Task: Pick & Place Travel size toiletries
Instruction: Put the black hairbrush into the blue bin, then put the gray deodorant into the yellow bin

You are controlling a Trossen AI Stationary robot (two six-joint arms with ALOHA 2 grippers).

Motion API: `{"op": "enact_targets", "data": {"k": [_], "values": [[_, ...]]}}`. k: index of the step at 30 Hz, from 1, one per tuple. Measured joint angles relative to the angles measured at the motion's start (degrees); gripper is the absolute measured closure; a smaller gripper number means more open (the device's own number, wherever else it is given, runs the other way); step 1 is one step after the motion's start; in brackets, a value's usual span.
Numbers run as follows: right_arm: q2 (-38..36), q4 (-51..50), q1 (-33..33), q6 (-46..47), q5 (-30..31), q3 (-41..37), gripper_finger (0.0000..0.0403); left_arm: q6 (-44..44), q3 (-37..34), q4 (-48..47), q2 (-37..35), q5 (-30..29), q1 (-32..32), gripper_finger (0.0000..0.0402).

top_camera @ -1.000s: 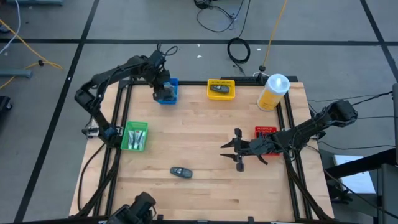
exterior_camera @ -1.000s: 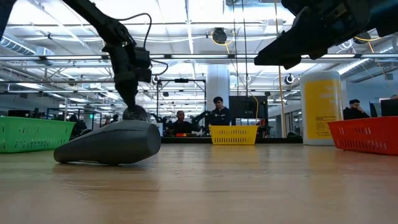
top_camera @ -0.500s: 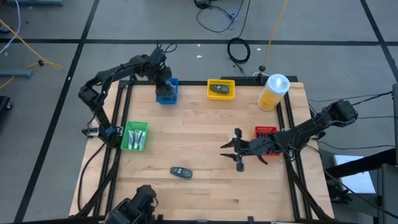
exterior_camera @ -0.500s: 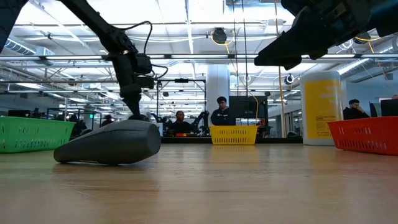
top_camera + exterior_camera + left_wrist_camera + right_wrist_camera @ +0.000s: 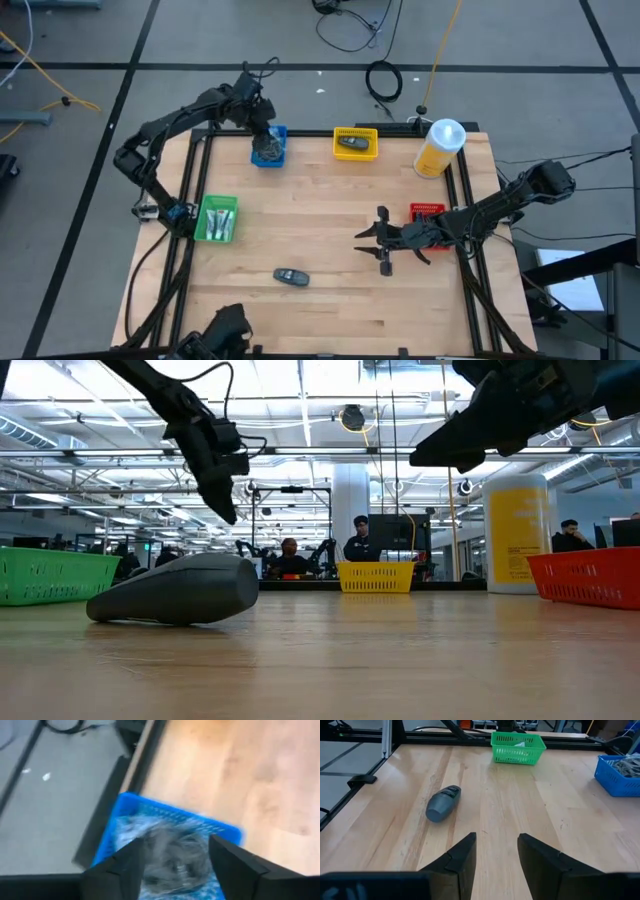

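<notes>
A dark grey oblong mini bottle (image 5: pixel 290 276) lies on its side on the bare wood at about seven o'clock — alone. Clear-wrapped grey discs (image 5: pixel 172 857) fill the eleven-o'clock blue tray (image 5: pixel 280 157); another dark bottle (image 5: pixel 349 143) — twelve o'clock.

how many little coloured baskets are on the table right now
4: a blue basket at the far left corner under the left gripper, a yellow one at the far middle, a green one on the left edge, a red one partly hidden by the right arm.
</notes>
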Motion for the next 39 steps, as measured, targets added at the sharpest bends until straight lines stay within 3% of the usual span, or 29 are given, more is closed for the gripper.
{"op": "enact_targets", "data": {"k": [2,9,12,18,24,30,35,39], "values": [[0.0,0.1,0.0,0.1,0.0,-0.4,0.0268,-0.1,-0.5,-0.1,0.0,0.6,-0.5,0.0221],[0.0,6.5,0.0,1.9,-0.1,-5.7,0.0268,-2.9,-7.4,10.8,1.1,-7.4,-0.1,0.0359],[0.0,11.6,0.0,1.6,-0.1,-8.0,0.0268,-3.3,-10.8,15.7,1.2,-8.8,0.0,0.0394],[0.0,16.0,0.0,0.9,-0.1,-9.4,0.0268,-3.9,-16.4,24.1,1.2,-9.2,0.3,0.0382],[0.0,16.2,0.0,0.5,-0.1,-9.4,0.0268,-4.1,-21.0,30.9,1.2,-9.1,0.3,0.0399],[0.0,17.4,0.0,-1.2,-0.1,-9.4,0.0268,-5.3,-21.6,31.6,0.2,-9.4,-0.2,0.0387],[0.0,17.3,0.0,-4.4,-0.2,-9.4,0.0268,-8.2,-21.6,31.8,-7.2,-11.0,-3.4,0.0385],[0.0,17.3,0.0,-5.5,-1.0,-9.4,0.0268,-11.8,-21.6,29.1,-16.3,-10.5,-9.5,0.0385]]}}
